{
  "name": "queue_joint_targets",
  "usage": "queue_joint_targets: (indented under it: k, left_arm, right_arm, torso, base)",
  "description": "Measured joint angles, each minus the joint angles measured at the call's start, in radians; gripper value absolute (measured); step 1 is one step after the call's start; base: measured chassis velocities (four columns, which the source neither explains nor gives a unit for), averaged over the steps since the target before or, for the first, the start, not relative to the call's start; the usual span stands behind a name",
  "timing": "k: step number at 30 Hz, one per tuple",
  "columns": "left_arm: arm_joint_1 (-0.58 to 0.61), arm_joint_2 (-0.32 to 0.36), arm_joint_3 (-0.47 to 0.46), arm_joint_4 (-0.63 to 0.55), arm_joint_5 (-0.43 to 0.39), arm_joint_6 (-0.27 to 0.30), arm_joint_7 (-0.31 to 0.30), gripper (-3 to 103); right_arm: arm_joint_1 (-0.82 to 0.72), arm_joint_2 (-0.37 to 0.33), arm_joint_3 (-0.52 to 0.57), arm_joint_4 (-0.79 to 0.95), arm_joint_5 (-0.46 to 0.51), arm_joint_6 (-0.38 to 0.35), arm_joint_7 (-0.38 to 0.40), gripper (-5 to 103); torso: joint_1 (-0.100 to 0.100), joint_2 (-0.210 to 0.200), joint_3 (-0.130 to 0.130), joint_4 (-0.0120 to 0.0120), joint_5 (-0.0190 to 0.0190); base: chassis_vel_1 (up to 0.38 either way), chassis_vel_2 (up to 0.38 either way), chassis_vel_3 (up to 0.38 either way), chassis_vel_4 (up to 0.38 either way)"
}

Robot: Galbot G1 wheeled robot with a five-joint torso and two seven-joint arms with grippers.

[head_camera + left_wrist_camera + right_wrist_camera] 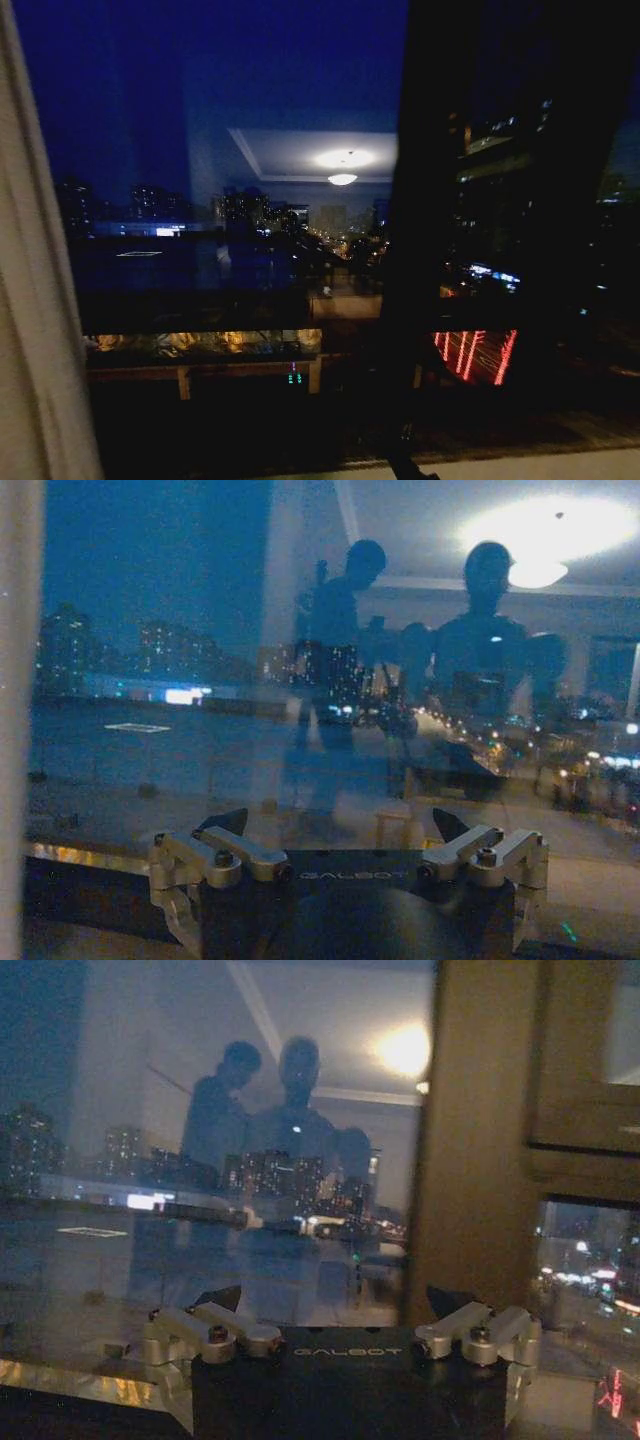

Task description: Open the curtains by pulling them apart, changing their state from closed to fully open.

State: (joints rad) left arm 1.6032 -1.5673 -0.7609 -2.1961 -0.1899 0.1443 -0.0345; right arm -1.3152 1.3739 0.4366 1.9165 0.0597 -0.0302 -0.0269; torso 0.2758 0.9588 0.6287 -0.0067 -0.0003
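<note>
While I hold both arms up at the glass, the entry reads as follows.

Curtains: one sheer cream panel (35, 300) hangs bunched along the left edge of the head view; a pale strip of the same fabric (18, 720) runs down one edge of the left wrist view. I can make out no sheer fabric across the middle of the window.

Window glass: bare pane (220, 150) over most of the head view, with the night skyline beyond.

Progress, my judgement: the left panel looks drawn well aside, so the opening seems largely done. The right side I cannot confirm; it is hidden behind a dark upright band (470, 200) in the head view, too dim to name as frame or drape.

Left hand (338, 825): raised before the glass, fingers spread wide, holding nothing, fabric well apart from it.

Right hand (335, 1302): raised before the glass, fingers spread wide, empty, close beside a broad brown upright (480, 1140) that I take for a window post.

Reflections: ceiling lamp (342, 165) and two dark figures mirrored in the pane; these sit in the room behind, not in the way.

Sill: pale ledge (560, 465) along the bottom right of the head view.

Obstructions: none between the hands and the glass that I can see; the dark right portion is the unknown.
</note>
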Motion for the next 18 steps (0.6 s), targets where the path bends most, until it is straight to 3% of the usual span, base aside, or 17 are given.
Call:
queue_joint_targets:
  k: [18]
  left_arm:
    - [-0.025, 0.01, 0.002, 0.032, 0.0, 0.004, 0.005, 100]
  right_arm:
    - [0.018, 0.0, -0.007, -0.002, -0.007, -0.026, 0.001, 100]
  torso:
    - [0.0, 0.0, 0.0, 0.0001, 0.0001]
  base:
    - [-0.358, -0.354, 0.359, 0.36]
